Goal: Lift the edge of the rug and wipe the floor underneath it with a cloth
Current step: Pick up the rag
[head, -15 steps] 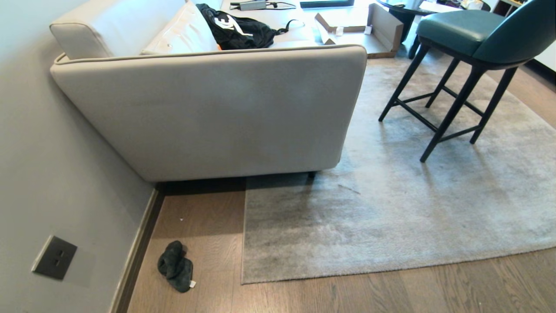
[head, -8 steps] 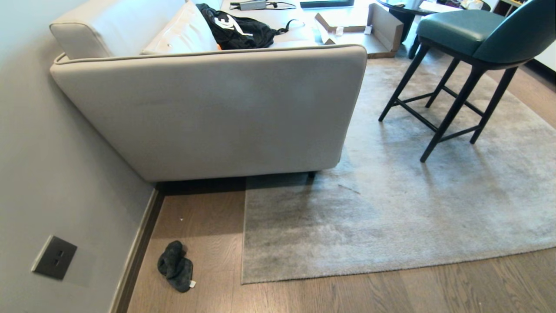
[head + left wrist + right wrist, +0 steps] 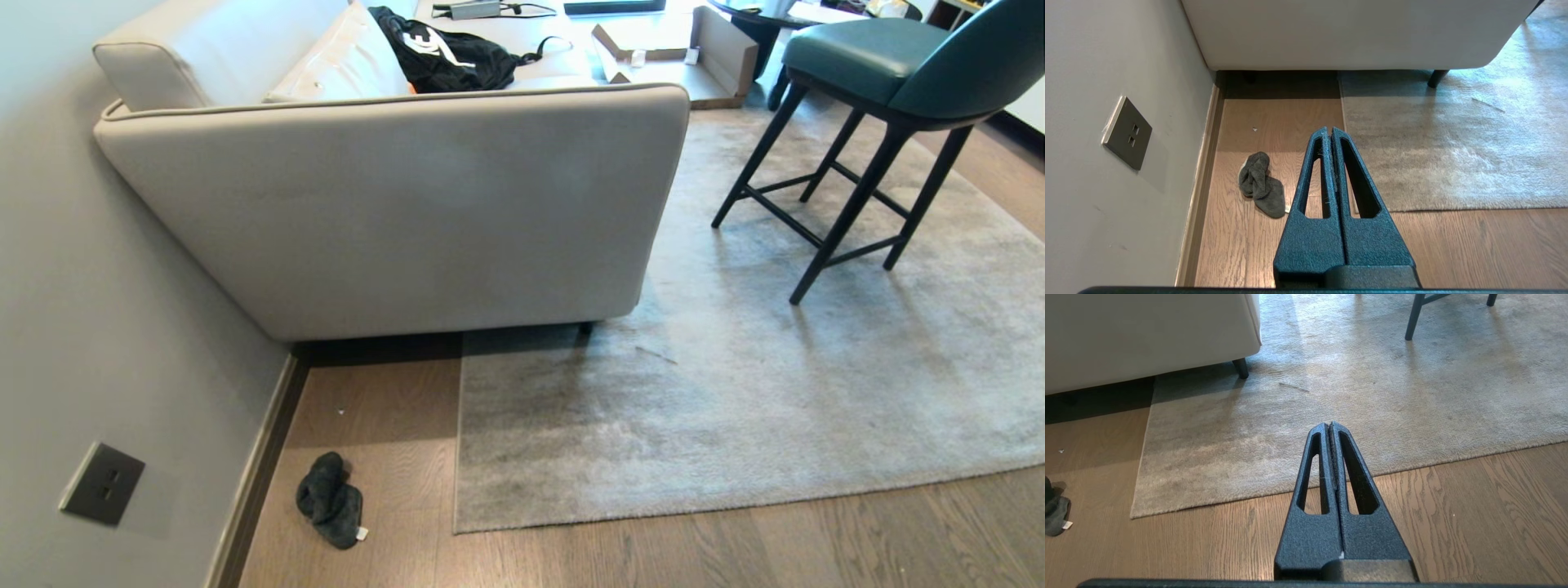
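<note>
L gripper (image 3: 1329,130) clamped shut, empty, aimed fwd over floor (image 3: 392,425). R gripper (image 3: 1329,425) same, over rug (image 3: 735,392) edge. Cloth (image 3: 331,500) on floor, 9 o'clock of rug corner, near wall (image 3: 98,327).

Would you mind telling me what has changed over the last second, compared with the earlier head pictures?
Nothing has visibly changed. The cloth lies on the floor beside the rug, which is flat as before. Neither arm shows in the head view; the left gripper and right gripper are shut and empty.
</note>
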Tool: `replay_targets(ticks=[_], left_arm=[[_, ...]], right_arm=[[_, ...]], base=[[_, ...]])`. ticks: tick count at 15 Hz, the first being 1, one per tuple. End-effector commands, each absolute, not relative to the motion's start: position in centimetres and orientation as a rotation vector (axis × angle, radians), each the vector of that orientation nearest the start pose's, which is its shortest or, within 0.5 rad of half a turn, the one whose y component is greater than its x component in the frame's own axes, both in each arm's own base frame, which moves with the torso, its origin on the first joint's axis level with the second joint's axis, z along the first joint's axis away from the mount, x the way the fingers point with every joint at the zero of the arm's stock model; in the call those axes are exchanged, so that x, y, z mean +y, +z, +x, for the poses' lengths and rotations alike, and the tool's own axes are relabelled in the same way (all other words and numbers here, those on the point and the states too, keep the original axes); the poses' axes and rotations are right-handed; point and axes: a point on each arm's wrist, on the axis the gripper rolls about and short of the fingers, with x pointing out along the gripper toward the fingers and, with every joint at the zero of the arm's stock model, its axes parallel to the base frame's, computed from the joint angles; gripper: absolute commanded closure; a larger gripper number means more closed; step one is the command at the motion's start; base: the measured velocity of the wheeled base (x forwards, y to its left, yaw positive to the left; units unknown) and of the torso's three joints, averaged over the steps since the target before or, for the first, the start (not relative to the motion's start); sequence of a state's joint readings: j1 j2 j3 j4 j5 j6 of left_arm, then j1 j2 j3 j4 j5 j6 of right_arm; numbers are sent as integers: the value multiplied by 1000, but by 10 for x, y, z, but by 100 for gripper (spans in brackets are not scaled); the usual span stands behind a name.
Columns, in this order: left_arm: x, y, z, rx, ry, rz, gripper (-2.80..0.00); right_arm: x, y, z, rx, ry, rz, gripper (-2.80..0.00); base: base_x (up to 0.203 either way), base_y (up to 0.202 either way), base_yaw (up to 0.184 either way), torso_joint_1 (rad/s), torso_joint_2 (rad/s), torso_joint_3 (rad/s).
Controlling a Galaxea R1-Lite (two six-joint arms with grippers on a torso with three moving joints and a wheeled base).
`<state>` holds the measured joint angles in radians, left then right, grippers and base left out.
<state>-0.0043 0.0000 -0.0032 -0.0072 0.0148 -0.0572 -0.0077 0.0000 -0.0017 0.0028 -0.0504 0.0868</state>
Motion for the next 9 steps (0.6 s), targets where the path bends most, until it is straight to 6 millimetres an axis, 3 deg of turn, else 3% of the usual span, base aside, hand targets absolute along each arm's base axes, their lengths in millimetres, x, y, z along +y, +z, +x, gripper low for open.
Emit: replay_targets(ticks=[1, 9], left_arm=[[0, 77, -23, -11, 10, -58, 0], [0, 77, -23, -11, 10, -57, 0]], right_arm=[[-1, 76, -23, -1, -58, 87, 0], [-1, 76, -23, 1, -58, 87, 0]], base=[[0, 0, 0, 0, 0, 0], [0, 0, 0, 0, 0, 0]])
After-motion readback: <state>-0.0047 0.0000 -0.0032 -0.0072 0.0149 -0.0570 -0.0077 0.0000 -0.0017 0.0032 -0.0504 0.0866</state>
